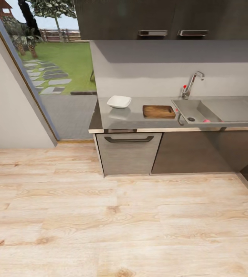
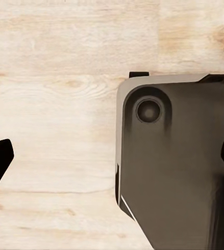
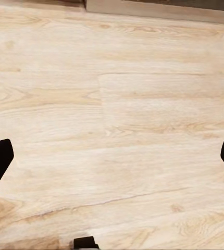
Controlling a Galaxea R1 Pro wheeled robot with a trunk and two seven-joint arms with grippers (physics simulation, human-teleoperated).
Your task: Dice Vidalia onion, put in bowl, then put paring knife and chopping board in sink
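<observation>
Robot stands off from tabletop [image 1: 139, 121]; both jaws spread wide, empty, aimed at floor. Vidalia onion [image 1: 206, 120] in sink [image 1: 223, 111], chopping board [image 1: 158, 111] beside bowl [image 1: 119, 101], staged for dicing

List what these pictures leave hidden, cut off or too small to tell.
- Onion, head view: a tiny pink spot at the sink's front wall, half hidden.
- Paring knife, head view: none made out on the chopping board; too small to tell.
- Sink, head view: right end cut off by the edge.
- Bowl: contents too small to tell.
</observation>
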